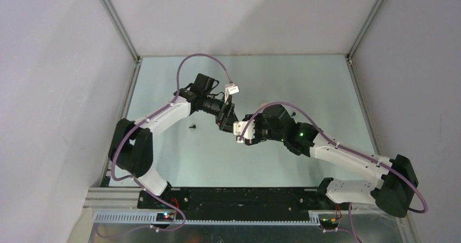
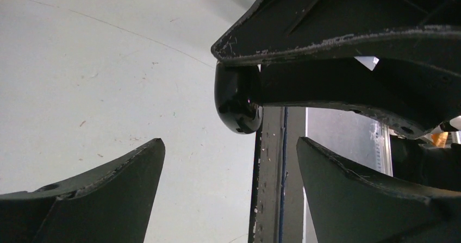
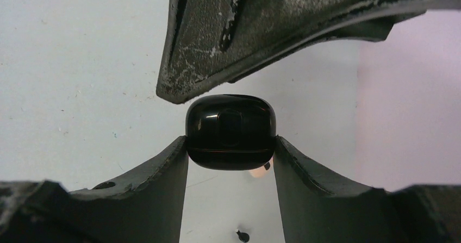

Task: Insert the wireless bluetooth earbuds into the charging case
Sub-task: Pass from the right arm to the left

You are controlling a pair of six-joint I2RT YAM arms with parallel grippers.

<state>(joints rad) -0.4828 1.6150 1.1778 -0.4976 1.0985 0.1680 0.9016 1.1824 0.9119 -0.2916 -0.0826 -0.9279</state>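
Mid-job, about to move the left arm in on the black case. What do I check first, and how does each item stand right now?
1. Grip on the black case by the right gripper, jaws on both its sides: ok.
2. Case open for loading: not ok, it looks closed.
3. The left gripper has its jaws wide: ok.
4. Earbud in the left jaws: not ok, nothing between them.
5. A black earbud located, loose on the table: ok.
6. Gap between the left jaw and the case: cannot tell, they look very close.
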